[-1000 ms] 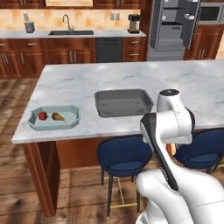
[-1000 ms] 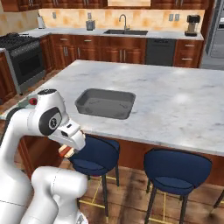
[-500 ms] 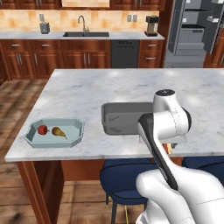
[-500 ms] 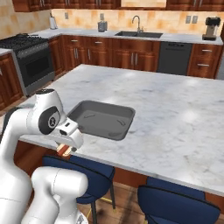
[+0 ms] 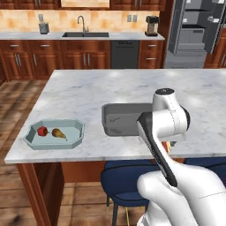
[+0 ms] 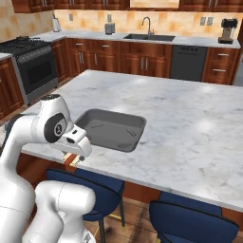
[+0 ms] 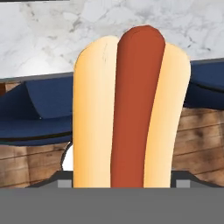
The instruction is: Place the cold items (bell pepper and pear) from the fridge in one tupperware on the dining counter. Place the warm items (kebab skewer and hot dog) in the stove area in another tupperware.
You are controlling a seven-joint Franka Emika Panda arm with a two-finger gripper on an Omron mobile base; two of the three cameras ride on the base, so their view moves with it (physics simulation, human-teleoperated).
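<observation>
The hot dog sits lengthwise in the gripper, fingers apparently clamped on its bun, held low at the marble counter's near edge above the blue stools. The grey tupperware lies just beyond; open marble stretches right.
</observation>
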